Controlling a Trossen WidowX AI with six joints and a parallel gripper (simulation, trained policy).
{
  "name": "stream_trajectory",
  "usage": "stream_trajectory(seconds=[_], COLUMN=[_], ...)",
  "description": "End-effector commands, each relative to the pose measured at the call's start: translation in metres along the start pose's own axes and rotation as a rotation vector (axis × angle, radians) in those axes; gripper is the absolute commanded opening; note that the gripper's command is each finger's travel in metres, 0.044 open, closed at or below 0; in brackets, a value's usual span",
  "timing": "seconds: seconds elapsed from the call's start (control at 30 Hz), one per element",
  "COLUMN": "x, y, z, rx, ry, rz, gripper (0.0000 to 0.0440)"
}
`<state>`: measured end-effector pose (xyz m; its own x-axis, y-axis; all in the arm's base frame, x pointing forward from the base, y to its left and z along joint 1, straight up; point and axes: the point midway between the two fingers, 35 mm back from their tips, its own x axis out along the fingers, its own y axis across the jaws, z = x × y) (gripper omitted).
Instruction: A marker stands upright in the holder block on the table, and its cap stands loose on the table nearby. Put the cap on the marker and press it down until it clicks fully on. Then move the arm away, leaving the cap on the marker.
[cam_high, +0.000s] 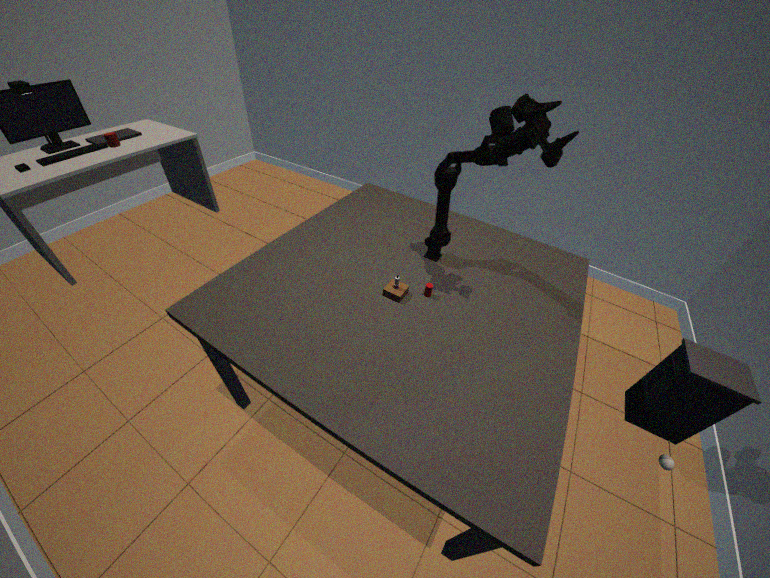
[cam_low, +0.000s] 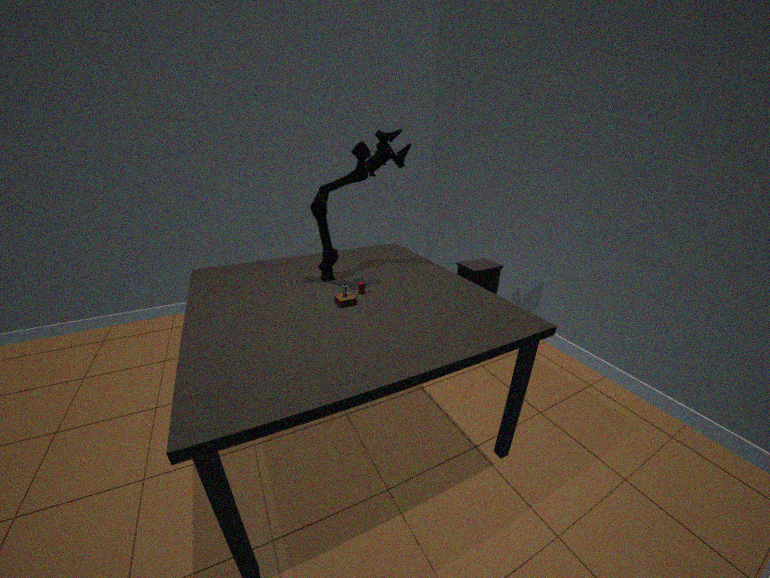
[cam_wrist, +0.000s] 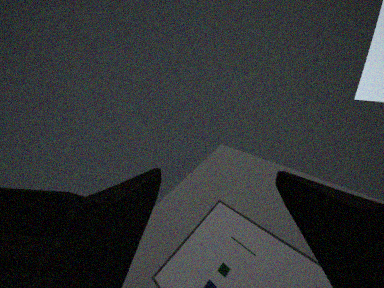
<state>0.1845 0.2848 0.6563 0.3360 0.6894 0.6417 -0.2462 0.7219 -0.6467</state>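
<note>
The wooden holder block (cam_high: 394, 296) (cam_low: 345, 301) sits on the table (cam_high: 435, 385) (cam_low: 267, 360). The small marker (cam_high: 397, 281) (cam_low: 345, 290) stands upright in it, grey with a pale top and no red cap on it. The red cap (cam_high: 428, 290) (cam_low: 361, 288) stands on the table beside the block, apart from it. My gripper (cam_high: 569, 116) (cam_low: 406, 137) (cam_wrist: 218, 176) is open and empty, raised high above the table and pointing away from the cap and the marker. The wrist view shows neither of them.
The arm's base (cam_high: 433, 253) (cam_low: 327, 275) stands on the table behind the block. A dark cabinet (cam_high: 671, 398) (cam_low: 480, 273) stands beyond the table's edge. A desk (cam_high: 155, 131) with a monitor (cam_high: 46, 108) is at the far left in the top view.
</note>
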Motion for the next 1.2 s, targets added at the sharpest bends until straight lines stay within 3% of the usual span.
stream_trajectory(seconds=[0.0, 0.17, 0.23, 1.17], x=[0.000, -0.004, -0.005, -0.037], y=[0.001, 0.007, 0.010, 0.051], z=[-0.002, -0.010, -0.013, -0.053], rx=[0.001, 0.005, 0.006, 0.059], ry=[0.008, 0.052, 0.068, 0.293], rz=[0.006, 0.046, 0.064, 0.296], gripper=[0.0376, 0.0256, 0.0237, 0.0321])
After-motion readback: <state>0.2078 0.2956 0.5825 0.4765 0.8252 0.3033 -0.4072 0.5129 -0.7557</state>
